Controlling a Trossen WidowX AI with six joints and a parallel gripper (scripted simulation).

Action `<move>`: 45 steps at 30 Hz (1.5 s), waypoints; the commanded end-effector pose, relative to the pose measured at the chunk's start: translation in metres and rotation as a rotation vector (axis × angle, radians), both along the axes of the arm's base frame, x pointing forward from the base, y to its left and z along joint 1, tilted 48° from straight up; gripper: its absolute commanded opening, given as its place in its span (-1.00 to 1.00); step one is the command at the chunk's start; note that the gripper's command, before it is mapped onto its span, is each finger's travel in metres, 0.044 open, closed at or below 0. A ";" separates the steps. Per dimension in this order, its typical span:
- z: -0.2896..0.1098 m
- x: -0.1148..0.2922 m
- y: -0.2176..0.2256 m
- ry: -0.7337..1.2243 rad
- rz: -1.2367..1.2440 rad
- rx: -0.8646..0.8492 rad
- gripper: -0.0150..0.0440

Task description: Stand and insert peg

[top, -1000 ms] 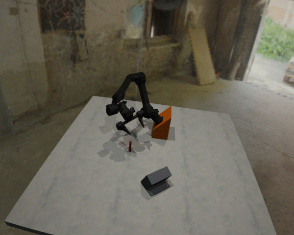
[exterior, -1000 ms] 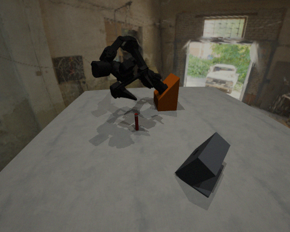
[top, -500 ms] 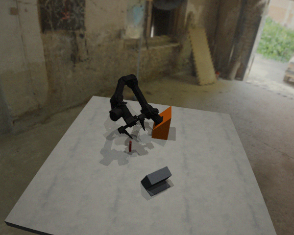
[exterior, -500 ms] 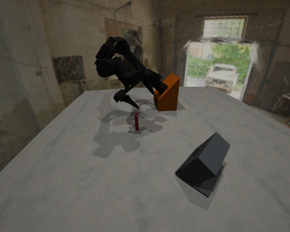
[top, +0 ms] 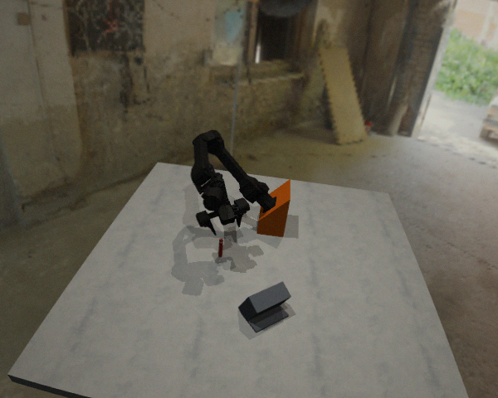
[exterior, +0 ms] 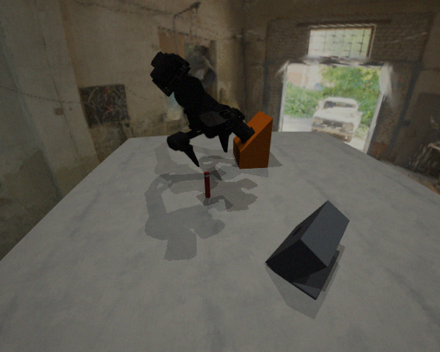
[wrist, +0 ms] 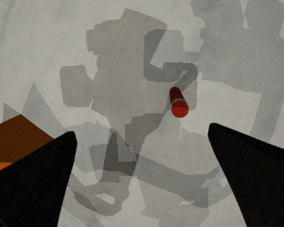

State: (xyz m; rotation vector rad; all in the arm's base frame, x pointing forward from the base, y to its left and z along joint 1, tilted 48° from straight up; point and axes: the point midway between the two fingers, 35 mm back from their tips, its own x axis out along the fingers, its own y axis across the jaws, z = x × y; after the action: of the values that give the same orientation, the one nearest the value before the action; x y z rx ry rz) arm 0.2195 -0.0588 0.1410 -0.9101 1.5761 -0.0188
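The red peg [top: 220, 248] [exterior: 207, 186] [wrist: 180, 109] stands upright on the table, with its white band near the top end. My gripper [top: 227, 230] [exterior: 212, 158] [wrist: 144, 134] is open and empty, pointing down above the peg. In the wrist view the peg shows between the two fingers' lines, nearer the right finger and beyond the tips. The dark grey sloped panel [top: 268, 298] [exterior: 326, 235] stands on the table apart from the peg. Its hole [exterior: 297, 231] shows as a dark oval in the exterior view; in the top view the hole is hidden.
An orange wedge-shaped block [top: 275, 220] [exterior: 256, 151] [wrist: 19, 139] stands behind the peg, close beside the gripper and arm. Part of the arm overlaps it in the top and exterior views. The arm's shadows fall on the table [top: 348, 342] around the peg.
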 end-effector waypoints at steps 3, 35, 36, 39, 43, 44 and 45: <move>0.010 0.014 0.001 0.003 0.006 -0.198 1.00; -0.010 0.022 -0.022 0.033 0.058 -0.250 1.00; -0.011 0.022 -0.023 0.033 0.058 -0.250 1.00; -0.014 0.023 -0.027 0.033 0.058 -0.249 1.00; -0.018 0.023 -0.031 0.033 0.058 -0.249 1.00; -0.020 0.024 -0.033 0.033 0.058 -0.249 1.00; -0.021 0.024 -0.034 0.033 0.058 -0.249 1.00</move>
State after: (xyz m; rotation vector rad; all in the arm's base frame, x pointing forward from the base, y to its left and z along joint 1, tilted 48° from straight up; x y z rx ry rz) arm 0.2434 -0.0885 0.1231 -1.1503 1.6002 -0.1591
